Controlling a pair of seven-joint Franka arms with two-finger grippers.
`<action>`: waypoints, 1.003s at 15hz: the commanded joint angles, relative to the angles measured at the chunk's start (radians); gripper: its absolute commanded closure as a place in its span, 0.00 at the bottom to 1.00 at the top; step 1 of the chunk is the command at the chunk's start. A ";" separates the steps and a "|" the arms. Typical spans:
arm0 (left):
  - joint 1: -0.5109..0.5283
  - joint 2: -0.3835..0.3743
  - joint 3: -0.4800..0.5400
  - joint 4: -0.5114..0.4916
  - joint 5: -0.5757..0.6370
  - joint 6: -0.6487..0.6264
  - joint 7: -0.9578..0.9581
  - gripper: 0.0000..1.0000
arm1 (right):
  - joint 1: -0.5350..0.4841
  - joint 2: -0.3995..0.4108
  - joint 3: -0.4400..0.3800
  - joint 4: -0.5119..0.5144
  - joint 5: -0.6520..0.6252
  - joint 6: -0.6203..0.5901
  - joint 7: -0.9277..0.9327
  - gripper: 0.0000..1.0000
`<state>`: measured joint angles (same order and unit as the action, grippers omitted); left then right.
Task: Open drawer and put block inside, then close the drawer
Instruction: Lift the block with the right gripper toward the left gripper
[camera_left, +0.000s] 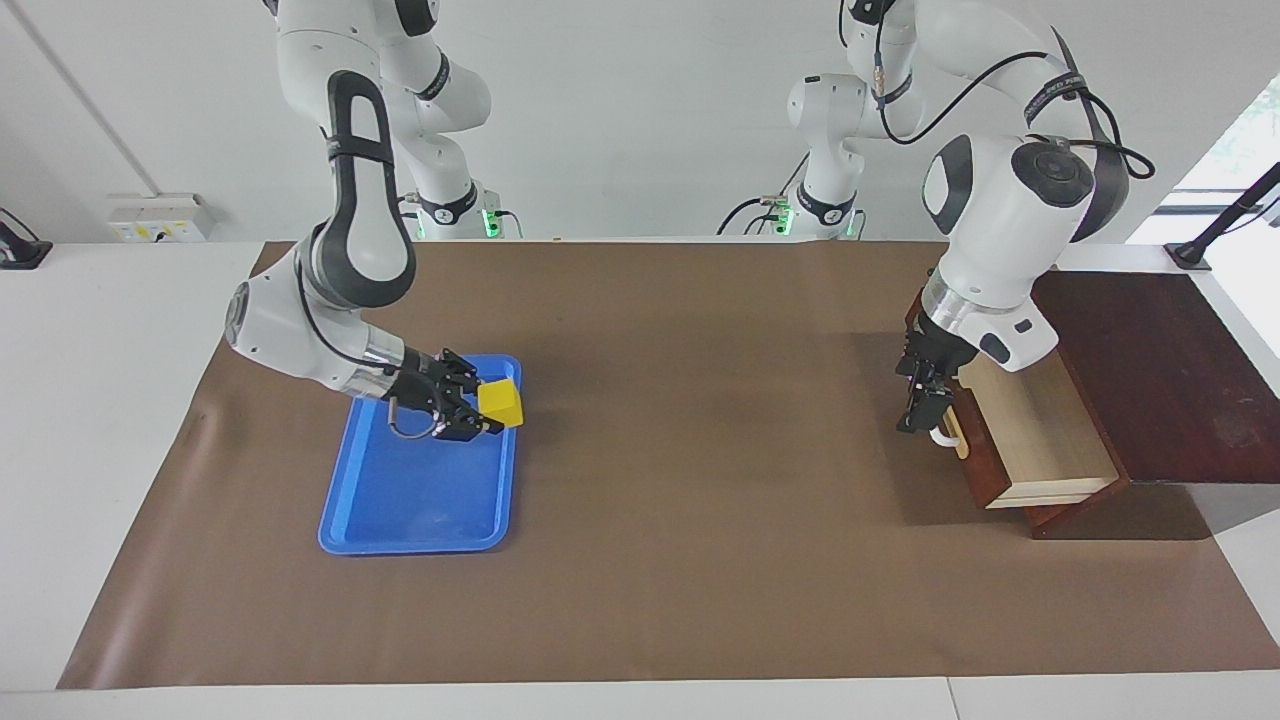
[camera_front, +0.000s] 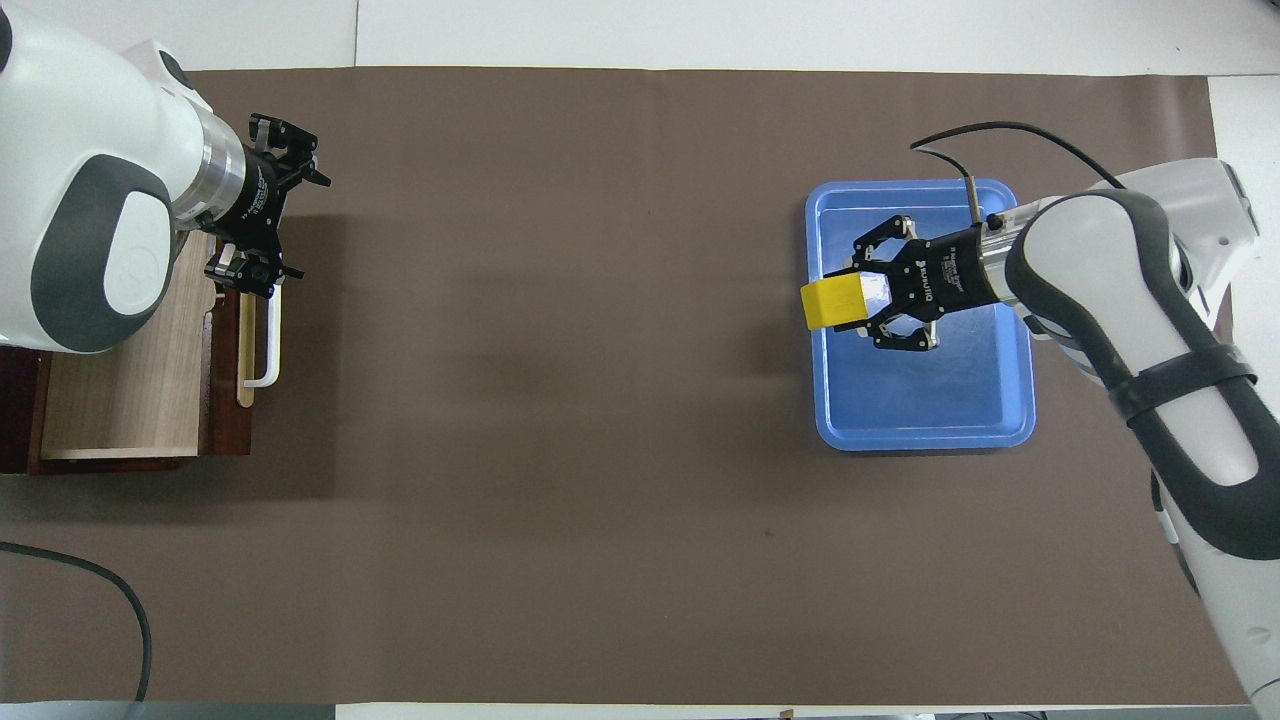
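The yellow block (camera_left: 502, 402) (camera_front: 832, 304) is off the tray floor, with my right gripper (camera_left: 488, 408) (camera_front: 852, 303) shut on it. It hangs over the blue tray (camera_left: 410, 500) (camera_front: 930, 400), at the rim toward the left arm's end of the table. The drawer (camera_left: 1035, 425) (camera_front: 120, 400) stands pulled out of its dark wooden box (camera_left: 1160, 370), and its pale inside shows nothing in it. My left gripper (camera_left: 922, 398) (camera_front: 298, 222) is open at the white bar handle (camera_left: 941, 437) (camera_front: 268, 345), with nothing between its fingers. It hides part of the handle.
Brown paper (camera_left: 700, 560) covers the table between the tray and the drawer, and nothing lies on that stretch. The wooden box sits at the left arm's end. A black cable (camera_front: 110, 610) lies at the near corner by the left arm.
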<state>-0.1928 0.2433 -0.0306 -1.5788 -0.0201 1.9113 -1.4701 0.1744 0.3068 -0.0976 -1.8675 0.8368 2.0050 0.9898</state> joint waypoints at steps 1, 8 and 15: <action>-0.010 0.007 0.002 0.016 -0.014 0.000 -0.091 0.00 | 0.075 -0.009 0.001 0.010 -0.025 0.060 0.099 1.00; -0.094 0.019 0.000 0.069 -0.014 -0.028 -0.519 0.00 | 0.243 0.067 0.001 0.197 -0.070 0.138 0.504 1.00; -0.281 0.143 0.011 0.270 -0.012 -0.181 -0.659 0.00 | 0.346 0.185 0.002 0.367 -0.067 0.221 0.661 1.00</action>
<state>-0.4307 0.3206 -0.0422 -1.4007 -0.0225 1.7895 -2.1033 0.5067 0.4294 -0.0959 -1.5952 0.7836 2.2190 1.6020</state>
